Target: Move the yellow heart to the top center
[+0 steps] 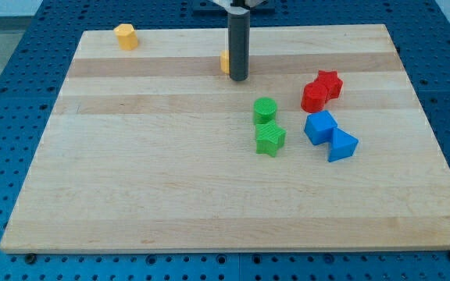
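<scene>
A yellow block (224,62), probably the yellow heart, sits near the top center of the wooden board (170,195), mostly hidden behind my rod. My tip (239,79) rests just right of and in front of it, touching or nearly touching it. A second yellow block (126,37), its exact shape unclear, lies near the board's top left edge.
A green cylinder (265,110) and a green star-like block (269,139) lie below and right of my tip. Two red blocks (321,90) touch each other at the right. Two blue blocks (330,136) lie below them.
</scene>
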Controlling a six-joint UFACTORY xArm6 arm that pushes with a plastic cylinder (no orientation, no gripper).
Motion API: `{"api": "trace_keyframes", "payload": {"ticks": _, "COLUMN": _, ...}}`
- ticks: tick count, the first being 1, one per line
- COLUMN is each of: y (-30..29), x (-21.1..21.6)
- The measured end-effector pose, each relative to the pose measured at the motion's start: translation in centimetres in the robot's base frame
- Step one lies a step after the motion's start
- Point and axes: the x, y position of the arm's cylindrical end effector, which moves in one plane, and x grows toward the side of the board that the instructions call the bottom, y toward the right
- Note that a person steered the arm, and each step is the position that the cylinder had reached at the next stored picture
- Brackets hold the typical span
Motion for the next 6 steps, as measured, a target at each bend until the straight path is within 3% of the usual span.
{"api": "trace_keyframes", "payload": {"ticks": 4, "y": -0.7, "x": -4.9}}
{"api": "trace_keyframes", "payload": {"ticks": 5, "y": -0.7, "x": -5.2}}
{"api": "trace_keyframes", "payload": {"ticks": 6, "y": -0.7, "x": -2.4}}
